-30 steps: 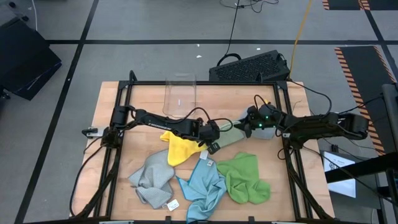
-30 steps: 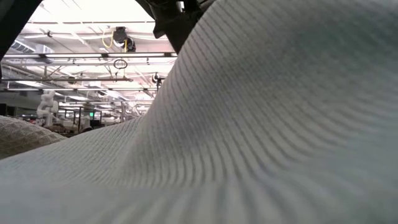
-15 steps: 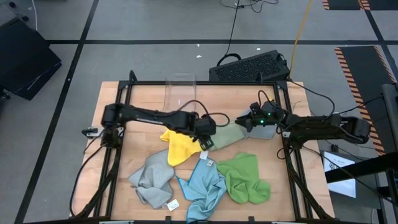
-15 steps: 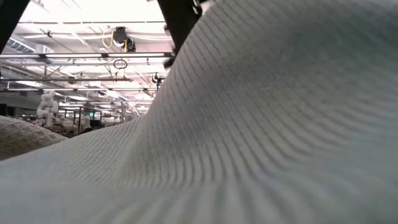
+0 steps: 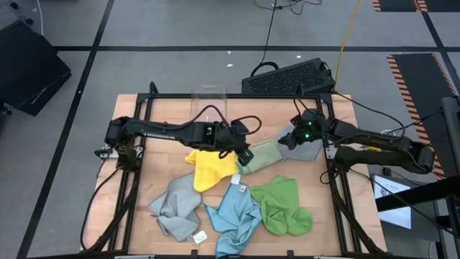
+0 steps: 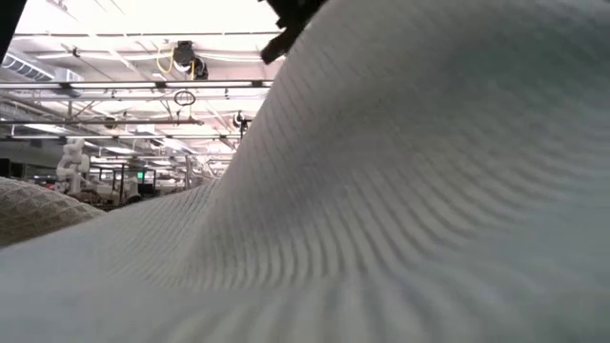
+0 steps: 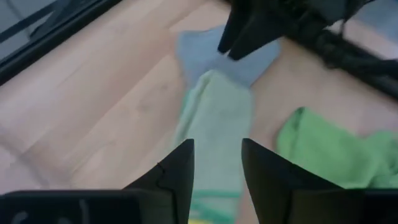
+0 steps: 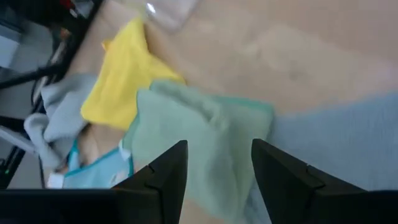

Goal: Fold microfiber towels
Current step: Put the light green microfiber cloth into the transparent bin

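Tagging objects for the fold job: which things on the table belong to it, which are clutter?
Job: yellow towel, pale green towel, bright green towel, light blue towel, two grey towels.

Clutter: clear bin.

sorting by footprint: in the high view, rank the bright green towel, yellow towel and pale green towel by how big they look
1. bright green towel: the widest spread, crumpled.
2. yellow towel and pale green towel: these look about alike. The left arm covers part of the yellow one and the pale green one is bunched, so I would not rank them.
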`<action>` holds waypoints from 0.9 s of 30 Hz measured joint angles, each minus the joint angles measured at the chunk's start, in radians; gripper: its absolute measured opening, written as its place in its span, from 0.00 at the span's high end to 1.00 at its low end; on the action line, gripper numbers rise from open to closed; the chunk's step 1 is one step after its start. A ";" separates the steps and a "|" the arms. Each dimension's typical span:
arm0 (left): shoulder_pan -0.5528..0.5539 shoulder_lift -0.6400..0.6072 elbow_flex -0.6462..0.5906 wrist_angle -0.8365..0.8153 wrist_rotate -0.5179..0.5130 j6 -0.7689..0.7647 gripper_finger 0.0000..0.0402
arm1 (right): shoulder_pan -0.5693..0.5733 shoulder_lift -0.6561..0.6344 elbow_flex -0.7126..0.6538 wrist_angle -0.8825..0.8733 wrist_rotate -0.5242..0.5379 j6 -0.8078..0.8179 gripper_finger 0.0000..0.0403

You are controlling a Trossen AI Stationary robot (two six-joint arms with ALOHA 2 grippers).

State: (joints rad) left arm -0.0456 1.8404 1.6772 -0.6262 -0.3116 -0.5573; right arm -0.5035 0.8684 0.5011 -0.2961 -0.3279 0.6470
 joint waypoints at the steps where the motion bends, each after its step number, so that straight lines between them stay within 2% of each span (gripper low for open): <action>1: -0.005 0.007 0.000 0.035 -0.003 0.003 0.66 | 0.004 0.001 0.018 -0.037 -0.016 0.009 0.58; 5: -0.026 0.051 0.000 0.119 -0.009 0.026 0.60 | 0.026 -0.006 0.053 -0.147 -0.091 0.060 0.58; 8: -0.036 0.080 -0.001 0.155 -0.004 0.015 0.54 | 0.047 -0.011 0.053 -0.175 -0.097 0.125 0.55; 15: -0.058 0.077 0.000 0.183 -0.027 0.049 0.48 | 0.048 0.017 0.053 -0.053 -0.095 0.209 0.37; 18: -0.056 0.061 0.000 0.154 -0.026 0.030 0.47 | 0.020 0.078 0.053 -0.001 -0.100 0.263 0.27; 22: -0.049 0.033 0.000 0.094 -0.025 0.029 0.47 | -0.006 0.196 0.053 0.033 -0.180 0.251 0.17; 27: -0.015 0.009 -0.001 0.058 0.048 0.027 0.47 | -0.025 0.317 0.057 0.041 -0.223 0.185 0.14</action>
State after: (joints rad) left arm -0.0605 1.8491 1.6763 -0.5680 -0.2641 -0.5301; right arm -0.5287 1.1858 0.5583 -0.2550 -0.5513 0.8319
